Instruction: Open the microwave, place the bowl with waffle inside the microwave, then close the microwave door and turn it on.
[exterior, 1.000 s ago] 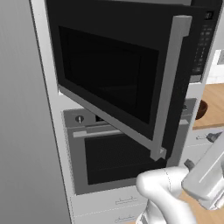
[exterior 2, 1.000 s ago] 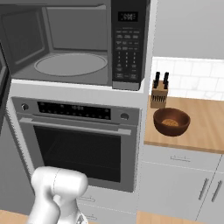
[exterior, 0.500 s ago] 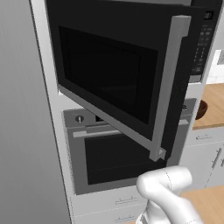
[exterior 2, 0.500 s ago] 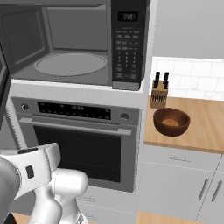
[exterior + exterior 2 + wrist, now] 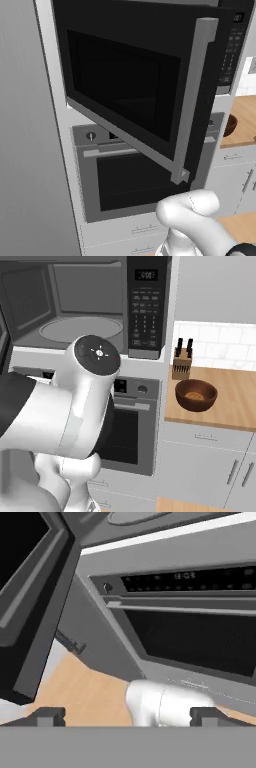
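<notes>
The gripper [image 5: 128, 716] stands with its two dark fingertips [image 5: 50, 716] spread wide apart and nothing between them, facing the steel-fronted oven [image 5: 190, 632] with its dark glass window and horizontal bar handle. Above the oven, the microwave [image 5: 150, 306] is a glossy black box with a keypad strip and small display; its grey cavity holds a round pale turntable [image 5: 82, 330]. The microwave door [image 5: 130, 85], a wide black panel with a dark window and a long silver bar handle [image 5: 192, 100], is swung out open. The bowl [image 5: 196, 395], round, thick-walled, reddish-brown wood-look, sits on the pale wooden counter [image 5: 235, 401] near a knife block [image 5: 182, 360], well apart from the gripper. Something pale brown lies inside it.
</notes>
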